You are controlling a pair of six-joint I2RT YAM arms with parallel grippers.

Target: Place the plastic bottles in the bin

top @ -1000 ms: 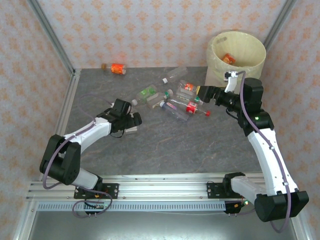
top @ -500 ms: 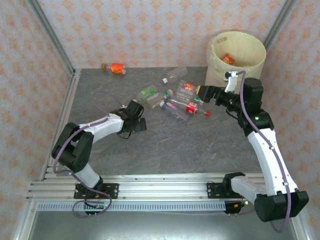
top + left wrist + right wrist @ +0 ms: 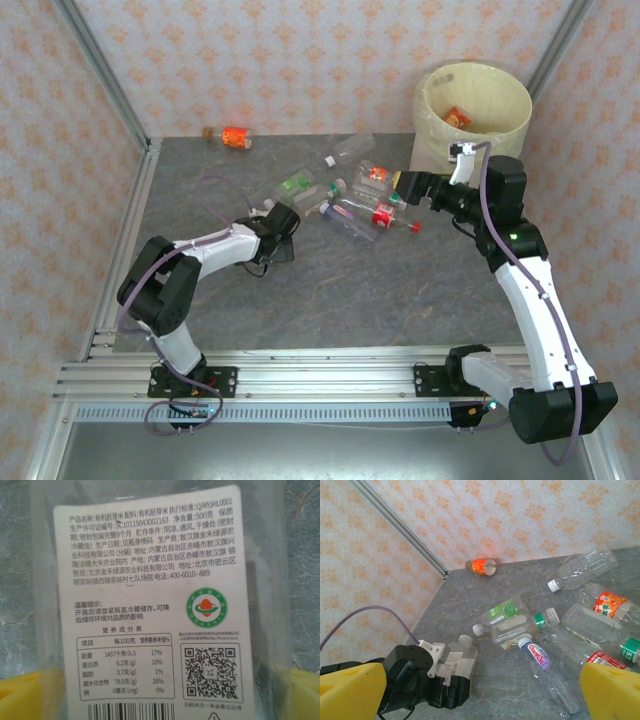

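Right, I am at the start of a pick: the left gripper [image 3: 280, 222] sits low over a clear bottle with a white printed label [image 3: 150, 580], which lies on the grey table [image 3: 350, 290] to the left of the main heap. In the left wrist view that label is very close to the lens, with the yellow pads [image 3: 25, 695] at either bottom corner. So I read the jaws as spread about as wide as they go, straddling the bottle without pinching it. Nothing is held on that side yet.

The right gripper [image 3: 400, 186] hovers beside the cluster of plastic bottles [image 3: 350, 200] in the middle of the table, its fingers wide apart and empty. The bin [image 3: 432, 125] stands in the far right corner, just behind that arm, and one orange-labelled bottle [image 3: 458, 117] already lies inside it. Another orange bottle [image 3: 232, 137] rests alone against the back wall, well apart from the rest, so I judge the job barely begun.

Next I want the left jaws closed squarely on the bottle body, then a lift high enough to clear the heap. The bin is far across from this arm, so I expect a long carry or a pass to the right side, and thin plastic may buckle or slip under the squeeze
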